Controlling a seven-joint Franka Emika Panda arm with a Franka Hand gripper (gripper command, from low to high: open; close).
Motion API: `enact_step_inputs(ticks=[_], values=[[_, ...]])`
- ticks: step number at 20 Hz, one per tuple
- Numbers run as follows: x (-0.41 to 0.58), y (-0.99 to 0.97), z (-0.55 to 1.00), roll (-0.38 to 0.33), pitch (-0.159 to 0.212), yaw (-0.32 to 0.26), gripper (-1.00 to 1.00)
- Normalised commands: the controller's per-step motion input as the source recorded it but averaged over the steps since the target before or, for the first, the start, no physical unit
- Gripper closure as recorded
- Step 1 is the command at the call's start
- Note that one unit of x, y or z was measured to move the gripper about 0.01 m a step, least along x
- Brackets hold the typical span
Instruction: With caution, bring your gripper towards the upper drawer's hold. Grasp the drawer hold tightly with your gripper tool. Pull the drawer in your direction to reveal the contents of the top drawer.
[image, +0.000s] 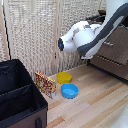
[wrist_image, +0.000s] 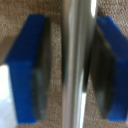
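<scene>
In the wrist view the drawer hold (wrist_image: 77, 60), a slim silver bar, runs between my two dark blue fingers (wrist_image: 25, 65). My gripper (wrist_image: 70, 70) straddles the bar. Both pads sit against it, so the jaws are closed on it. Brown drawer front (wrist_image: 55, 15) shows behind the bar. In the exterior view the white-grey arm (image: 85, 40) reaches to the dark brown drawer unit (image: 114, 52) at that view's right. The gripper and the hold are hidden behind the arm there.
A black fabric case (image: 17, 95) stands at the exterior view's lower left. A colourful box (image: 45, 84), a yellow bowl (image: 64, 77) and a blue bowl (image: 69, 90) sit on the wooden table top. A reed screen (image: 35, 35) backs the scene.
</scene>
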Motion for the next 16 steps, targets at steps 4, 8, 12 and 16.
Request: enact_step_inputs(ticks=[4,8,12,16], values=[[0.118,0.00,0.08,-0.005,0.000,-0.002,-1.00],[0.202,0.09,0.12,-0.001,0.000,-0.039,-1.00],[0.314,0.58,0.00,-0.016,0.027,-0.045,-1.00],[0.346,0.60,0.00,-0.013,0.033,-0.051,-1.00]])
